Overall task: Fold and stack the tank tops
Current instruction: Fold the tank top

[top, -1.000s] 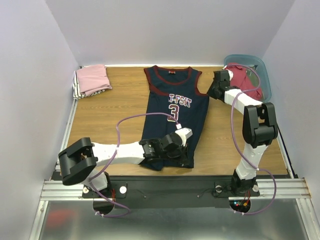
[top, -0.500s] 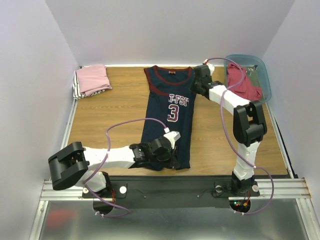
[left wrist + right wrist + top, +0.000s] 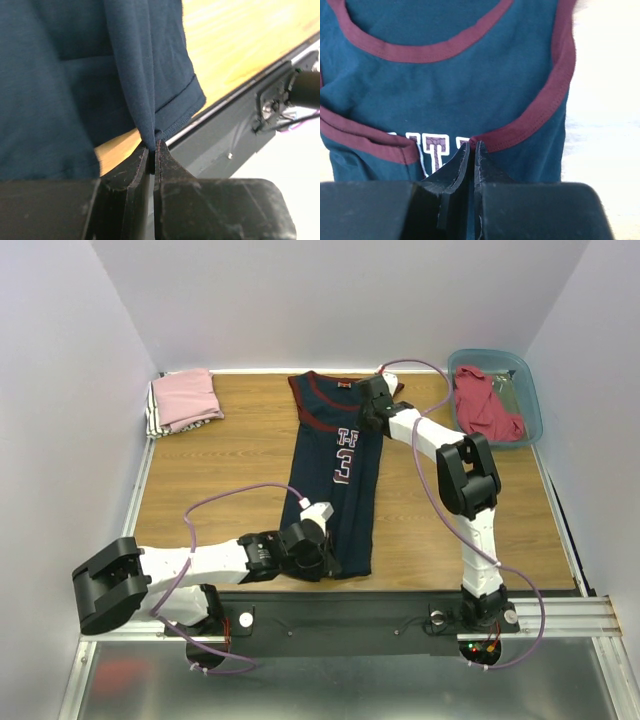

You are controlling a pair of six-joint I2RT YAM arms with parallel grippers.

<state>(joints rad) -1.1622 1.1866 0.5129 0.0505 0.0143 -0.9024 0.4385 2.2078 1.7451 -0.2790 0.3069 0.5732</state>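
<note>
- The navy jersey (image 3: 335, 475) lay lengthwise in the middle of the wooden surface (image 3: 220, 470), stretched between the two pairs of fingers. Its right side was doubled over, so only part of the white lettering showed.
- The left fingers (image 3: 167, 167) were closed on a corner of the hem at the near end. The cloth gathered into a pleat running away from their tips.
- The right fingers (image 3: 454, 167) were closed on the maroon armhole trim at the far end, with the neckline just beyond them.
- The step in hand looked like the lengthwise fold of this top, with its right edge held at both ends.
- The next move probably called for both pairs to carry that edge leftward together, keep it taut, lay it straight along the body, and only then let go.
- A folded pink top (image 3: 185, 398) sat well to the left of the right fingers.
- A red top (image 3: 487, 405) lay unfolded in the teal bin (image 3: 490, 353), to the right of the right fingers.
</note>
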